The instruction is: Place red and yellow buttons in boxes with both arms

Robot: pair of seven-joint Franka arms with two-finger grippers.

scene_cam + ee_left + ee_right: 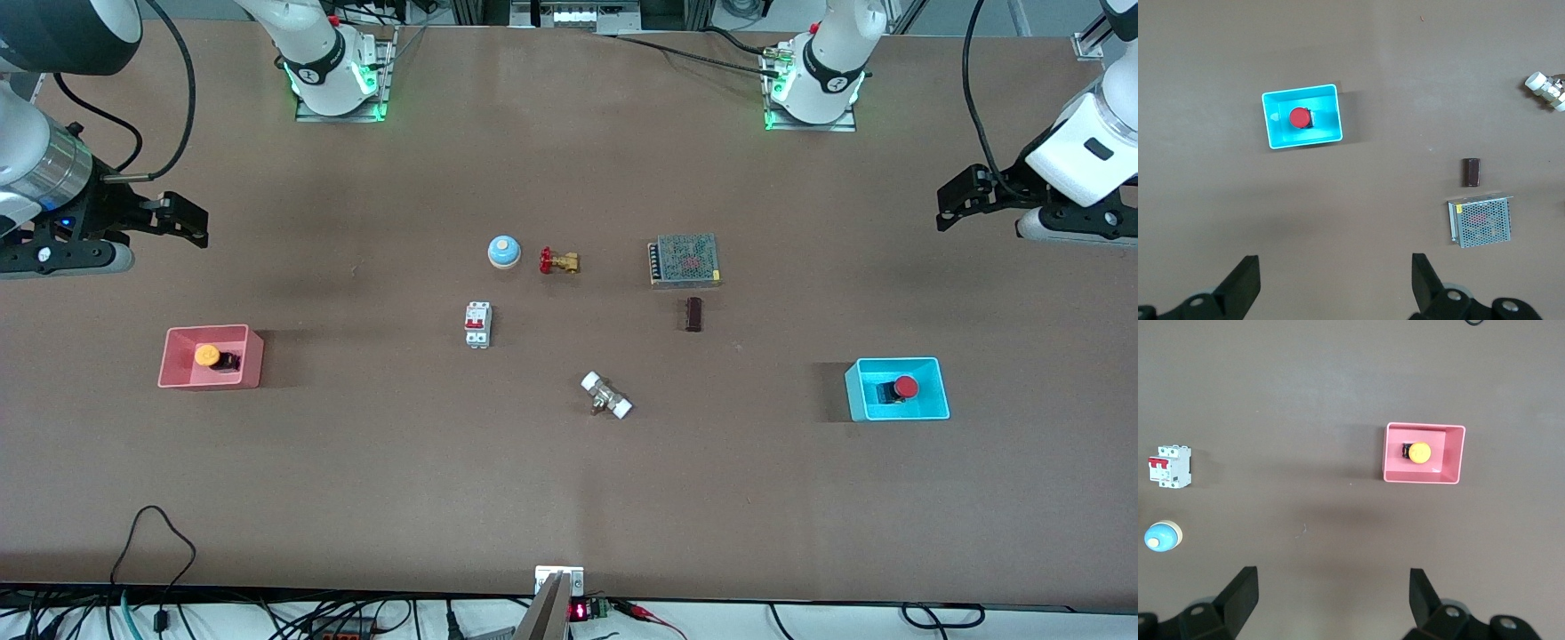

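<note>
On the counter [569,498] both arms hang high and apart from the work. The left end effector [953,203] hovers over the left arm's end, fingers spread and empty; the right end effector [182,220] likewise over its own end. The pink box [210,380] holds the yellow button [207,356]; the cyan box [896,411] holds the red button [905,387]. The task looks finished, with nothing left to place.

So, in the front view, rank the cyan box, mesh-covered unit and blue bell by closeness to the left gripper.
From the left gripper, which is open:
1. Cyan box, toward the left arm's end, holding the red button.
2. Mesh-covered unit, mid-table.
3. Blue bell, farther toward the right arm's end.
</note>
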